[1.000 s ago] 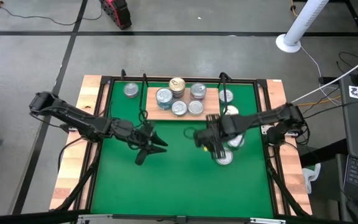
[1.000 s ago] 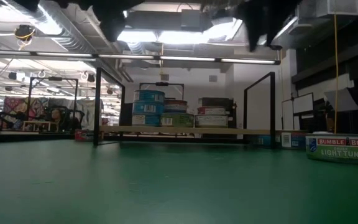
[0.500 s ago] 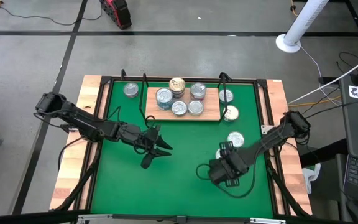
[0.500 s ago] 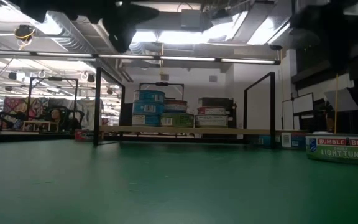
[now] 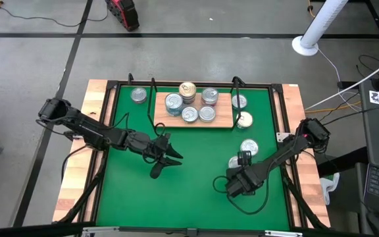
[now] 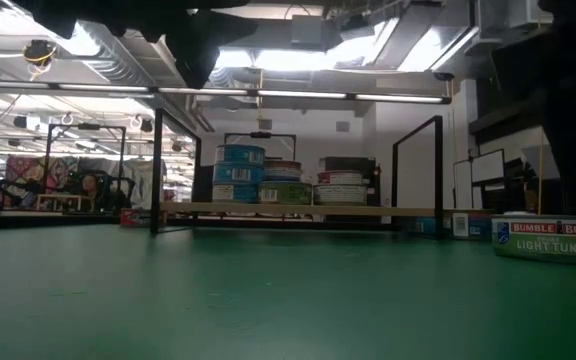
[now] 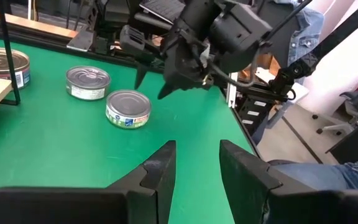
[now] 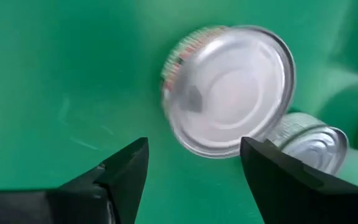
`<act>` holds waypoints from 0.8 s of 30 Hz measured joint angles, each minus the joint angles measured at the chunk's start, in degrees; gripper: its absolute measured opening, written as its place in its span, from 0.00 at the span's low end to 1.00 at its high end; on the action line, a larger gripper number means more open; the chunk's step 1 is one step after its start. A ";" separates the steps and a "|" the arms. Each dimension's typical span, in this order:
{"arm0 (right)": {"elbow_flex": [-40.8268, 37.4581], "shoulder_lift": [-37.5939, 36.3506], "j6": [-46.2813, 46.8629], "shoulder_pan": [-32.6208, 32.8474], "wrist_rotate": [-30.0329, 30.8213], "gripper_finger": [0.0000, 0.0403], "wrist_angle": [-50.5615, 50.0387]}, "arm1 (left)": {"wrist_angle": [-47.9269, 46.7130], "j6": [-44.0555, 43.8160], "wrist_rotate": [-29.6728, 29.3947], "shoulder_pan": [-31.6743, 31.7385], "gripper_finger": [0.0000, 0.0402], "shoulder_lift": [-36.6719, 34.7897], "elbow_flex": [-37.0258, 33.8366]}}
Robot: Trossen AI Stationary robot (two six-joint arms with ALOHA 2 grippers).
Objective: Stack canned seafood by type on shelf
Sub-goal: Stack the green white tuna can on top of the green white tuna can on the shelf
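So: I see the shelf (image 5: pixel 194 110) at the far middle of the green mat (image 5: pixel 189 191), its board carrying tins, five of them showing from above: three along the far edge, the middle one gold-lidded (image 5: pixel 187 89) and sitting on another tin, and two on the near edge. From the low view the shelf (image 6: pixel 298 210) shows a blue stack (image 6: pixel 239 172) at left and lower tins beside it.

Off the shelf, one tin (image 5: pixel 138 96) lies on the mat just left of the board. Right of the board I count two more, one silver (image 5: pixel 239 101) and one pale-lidded (image 5: pixel 244 120) just nearer. Further near on the right side lie two more tins (image 5: pixel 249 147), close together, the nearer one partly hidden by the right arm.

The left gripper (image 5: pixel 165 156) hangs over the mat's middle-left, fingers (image 7: pixel 160 174) parted with a narrow gap, nothing between them. Its wrist camera looks across at the right gripper (image 7: pixel 160 74) above two loose tins (image 7: pixel 128 107).

The right gripper (image 5: pixel 237 186) is over the near right of the mat, fingers (image 8: pixel 126 168) spread wide and empty. Past them I see a silver tin (image 8: pixel 232 90), blurred, with a second tin (image 8: pixel 312 146) just beside it.

The low view also shows a tuna tin (image 6: pixel 548 238) on the mat at far right.
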 joint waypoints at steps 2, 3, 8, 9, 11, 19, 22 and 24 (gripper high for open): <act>-0.82 0.00 0.00 0.03 0.14 0.63 0.06 | -0.03 -0.01 -0.27 0.00 0.29 0.00 0.00; -1.23 0.00 0.00 0.09 0.07 0.63 0.23 | -0.02 -0.02 -0.32 0.00 0.29 0.00 0.00; -2.41 0.00 -0.02 0.52 -0.26 0.63 1.33 | -0.02 0.34 -0.86 0.00 0.29 0.00 0.00; -2.67 0.00 -0.02 0.52 -0.07 0.63 1.57 | -0.01 0.37 -1.02 0.00 0.29 0.00 0.00; -3.41 0.00 -0.02 0.52 -0.03 0.63 2.57 | -0.02 0.39 -1.17 0.00 0.29 0.00 0.00; -6.25 0.04 -0.04 0.52 0.23 0.58 7.15 | 0.00 0.40 -1.31 0.00 0.29 0.00 0.00; -6.67 0.00 -0.03 0.52 1.26 0.49 7.49 | 0.02 0.40 -1.49 0.00 0.29 0.00 0.00; -6.68 0.00 -0.02 0.52 2.45 0.42 7.65 | 0.17 0.40 -1.78 0.00 0.29 0.00 0.00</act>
